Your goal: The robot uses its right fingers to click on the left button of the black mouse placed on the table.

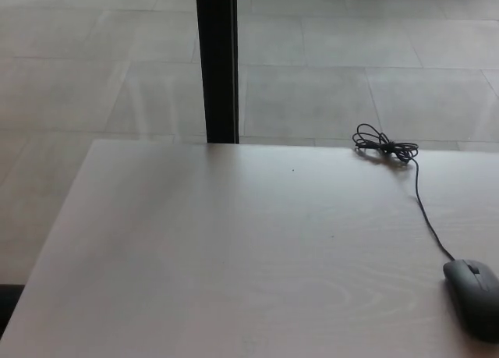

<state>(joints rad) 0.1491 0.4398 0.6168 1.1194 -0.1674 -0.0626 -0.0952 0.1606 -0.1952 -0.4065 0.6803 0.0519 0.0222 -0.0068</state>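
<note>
Since neither of my hands shows in the head view, I cannot tell whether my fingers are spread, curled or holding anything, and the step in hand, as I judge it, is simply the reach. The black mouse (473,298) lies at the near right corner of the table (195,249), partly cut by the picture's right edge, its nose pointing away from me and its cable (425,210) running up to a tangled coil (385,148) near the far edge. To do this well I would bring my right hand in from the right, low over the mouse body, and set one fingertip on the front left portion beside the wheel, pressing straight down so the mouse does not skid or tip. I would keep clear of the cable. No brand, label or writing can be read on the mouse or anywhere else here.
</note>
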